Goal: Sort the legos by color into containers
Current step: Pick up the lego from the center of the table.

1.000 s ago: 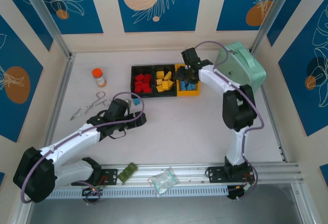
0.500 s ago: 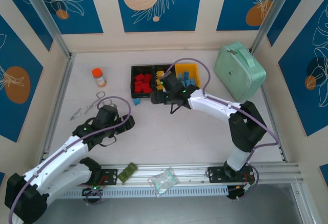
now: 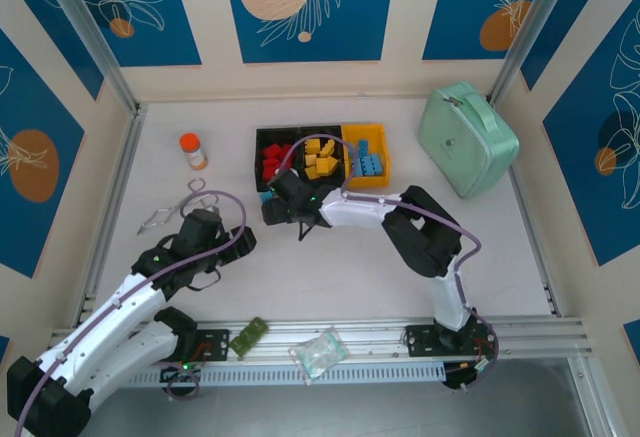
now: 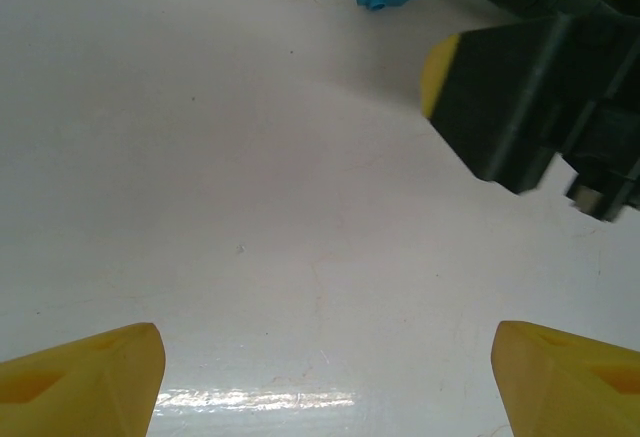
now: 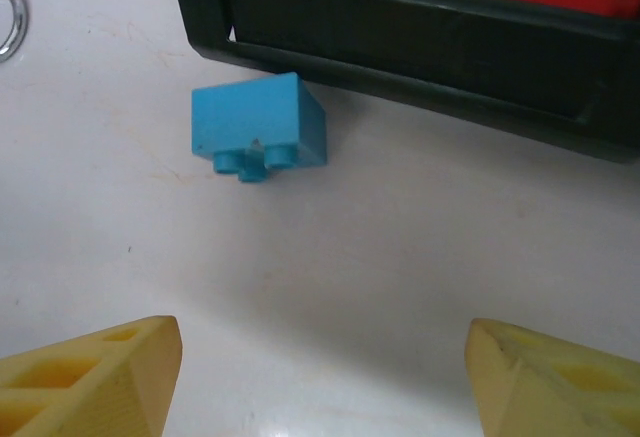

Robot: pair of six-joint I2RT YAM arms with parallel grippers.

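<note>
White table from above: one light blue studded plastic brick (image 3: 266, 197) lies loose just beside the black plastic bin of red bricks (image 3: 259, 157), with the right pincer (image 3: 275, 207) over it. Left wrist: the left pincer (image 4: 325, 377) gapes empty, near its partner, so the arms may collide. Right wrist: jaws stand apart, and one could knock the bin wall.

Cream walls (image 3: 210, 17) with blue leaf-patterned panels (image 3: 350, 27) enclose a white tabletop (image 3: 330, 287) edged by aluminium rails (image 3: 520, 332)
</note>
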